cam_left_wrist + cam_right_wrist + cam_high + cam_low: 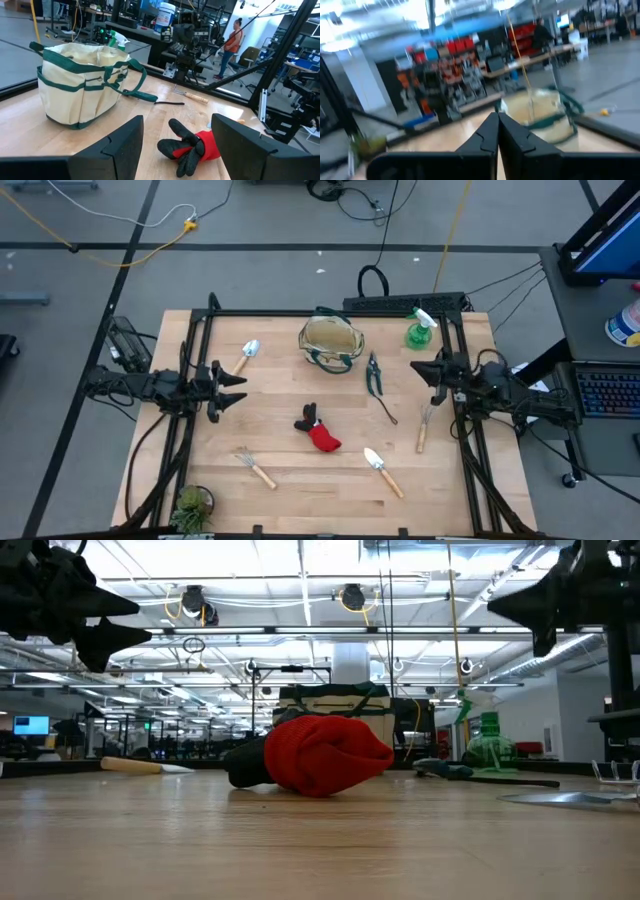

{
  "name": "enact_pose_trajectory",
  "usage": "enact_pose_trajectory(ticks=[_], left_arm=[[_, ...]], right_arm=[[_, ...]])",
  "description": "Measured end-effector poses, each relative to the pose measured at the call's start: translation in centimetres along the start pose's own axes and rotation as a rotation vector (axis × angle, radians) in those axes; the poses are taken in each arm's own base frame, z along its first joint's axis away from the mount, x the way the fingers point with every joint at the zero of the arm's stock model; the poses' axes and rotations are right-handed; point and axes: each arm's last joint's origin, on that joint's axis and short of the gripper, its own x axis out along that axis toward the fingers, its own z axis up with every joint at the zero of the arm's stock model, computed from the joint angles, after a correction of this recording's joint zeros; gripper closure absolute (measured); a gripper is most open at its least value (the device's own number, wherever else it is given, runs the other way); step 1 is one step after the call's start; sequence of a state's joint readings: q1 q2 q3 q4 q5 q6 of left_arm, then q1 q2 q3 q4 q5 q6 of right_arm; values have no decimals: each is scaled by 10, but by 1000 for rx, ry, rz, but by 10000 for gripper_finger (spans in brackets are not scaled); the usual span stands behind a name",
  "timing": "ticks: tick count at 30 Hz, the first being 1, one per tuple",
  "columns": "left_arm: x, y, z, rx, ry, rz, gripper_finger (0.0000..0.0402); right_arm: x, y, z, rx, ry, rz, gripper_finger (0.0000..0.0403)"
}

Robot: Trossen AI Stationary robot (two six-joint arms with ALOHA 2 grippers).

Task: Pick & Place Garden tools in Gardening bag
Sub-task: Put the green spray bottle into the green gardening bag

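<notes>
Nothing looks packed yet, as far as the pictures show; every tool in view lies on the counter [300,480] outside the bag [331,343].

Nearest the front edge are a hand fork [256,468] and a trowel [383,471], with a potted plant [191,505] at the front left corner, which is not part of the job. In the middle lies the red-and-black glove [318,431]. To its right sit another fork [424,427] and the shears [375,375]. Farther back a second trowel [245,357] lies left of the bag, and the green spray bottle [421,330] stands at its right.

The left claw [236,388] hangs over the left side with its fingers well apart and empty. The right claw [497,135] hovers over the right side, closed tight on nothing.

I judge the whole job is left: seven items to lift and drop in.
</notes>
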State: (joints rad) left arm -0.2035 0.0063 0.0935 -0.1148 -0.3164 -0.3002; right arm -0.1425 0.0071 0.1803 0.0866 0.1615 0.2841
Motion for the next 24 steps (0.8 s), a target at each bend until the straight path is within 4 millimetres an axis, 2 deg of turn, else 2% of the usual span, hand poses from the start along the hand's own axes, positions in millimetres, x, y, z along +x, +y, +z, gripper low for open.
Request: enact_pose_trajectory(ticks=[7,13,21,24], left_arm=[[0,0,0,-18,-4,-2,160],[0,0,0,-19,-4,-2,160],[0,0,1,-22,-5,-2,160],[0,0,1,-24,-6,-2,160]], right_arm=[[-1,1,13,23,-145,-41,403],[-2,4,22,28,-234,-8,403],[2,5,21,-149,-220,-4,403],[6,7,26,-210,-277,-5,403]])
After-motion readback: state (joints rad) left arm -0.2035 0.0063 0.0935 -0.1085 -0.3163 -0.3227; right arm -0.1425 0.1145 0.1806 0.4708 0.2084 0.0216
